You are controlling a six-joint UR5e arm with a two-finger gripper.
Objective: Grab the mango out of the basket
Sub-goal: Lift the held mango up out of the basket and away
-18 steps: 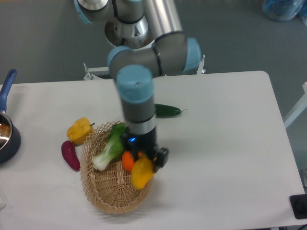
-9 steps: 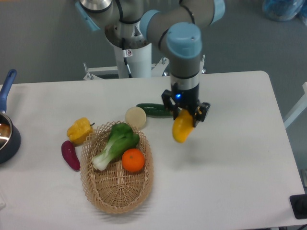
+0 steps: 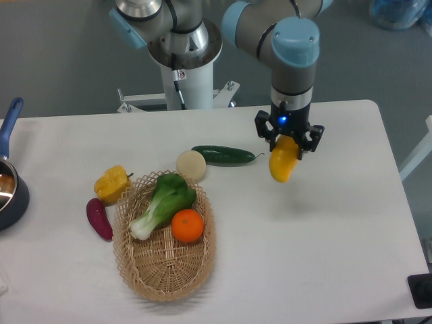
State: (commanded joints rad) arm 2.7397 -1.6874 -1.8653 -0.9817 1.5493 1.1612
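Observation:
The yellow-orange mango (image 3: pixel 282 163) hangs in the air above the white table, to the right of the basket, its tapered end pointing down. My gripper (image 3: pixel 288 143) is shut on its upper part, the black fingers on either side of it. The woven wicker basket (image 3: pixel 164 268) lies at the lower left of the table, well away from the gripper. It holds a round orange (image 3: pixel 187 225) and a green bok choy (image 3: pixel 161 202).
A green cucumber (image 3: pixel 223 155) and a pale round vegetable (image 3: pixel 190 164) lie behind the basket. A yellow bell pepper (image 3: pixel 111 183) and a purple eggplant (image 3: pixel 98 219) lie to its left. A dark pot with a blue handle (image 3: pixel 9 182) stands at the left edge.
The gripper lifted the mango out of the basket and carried it up and to the right, past the cucumber. The basket's other contents stayed put.

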